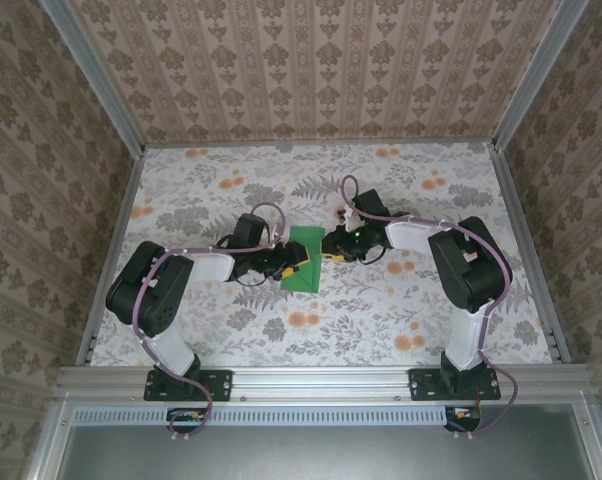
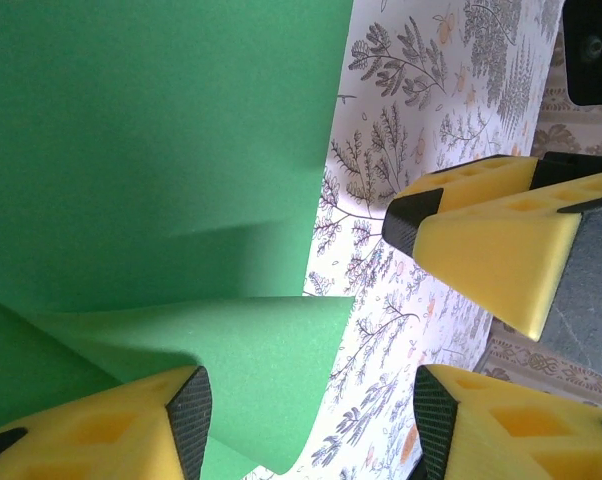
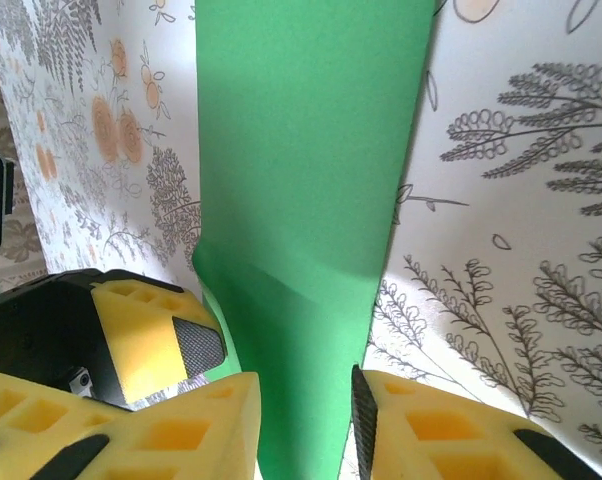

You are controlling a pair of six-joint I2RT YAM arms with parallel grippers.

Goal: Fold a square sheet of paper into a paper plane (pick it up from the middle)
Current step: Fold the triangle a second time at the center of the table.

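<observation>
Both jaws stand apart, the square sheet of paper [image 1: 306, 276] lying between each pair.

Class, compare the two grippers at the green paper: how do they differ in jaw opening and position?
Opening: the left gripper has its jaws wide apart, while the right gripper keeps a much narrower gap.
Position: from above, the left gripper sits over the left part of the paper, and the right gripper is at its right edge.
Shared: both are yellow with black tips, low at the sheet, with green paper showing between the jaws.
</observation>
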